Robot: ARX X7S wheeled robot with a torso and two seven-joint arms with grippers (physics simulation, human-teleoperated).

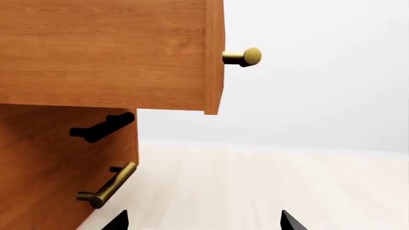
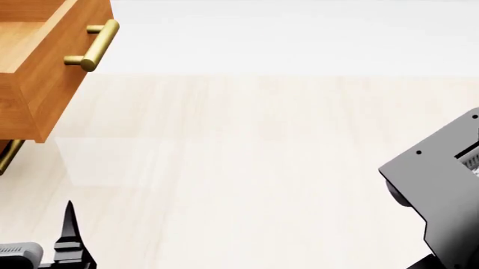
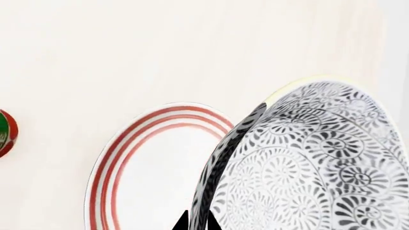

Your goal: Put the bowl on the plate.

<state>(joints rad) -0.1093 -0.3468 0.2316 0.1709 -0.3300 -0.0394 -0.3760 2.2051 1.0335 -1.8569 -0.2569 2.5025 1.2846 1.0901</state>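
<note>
The right gripper (image 3: pixel 197 223) pinches the bowl (image 3: pixel 319 167) by its rim above the plate (image 3: pixel 153 177); the left gripper (image 1: pixel 204 223) is wide open, holding nothing.

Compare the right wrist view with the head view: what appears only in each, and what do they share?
Only the right wrist view shows the patterned bowl, close to the camera, the red-ringed plate behind it and a red can at the edge. Only the head view shows the open wooden drawer with its brass handle, plus parts of both arms. Both show the pale wood-grain surface.
</note>
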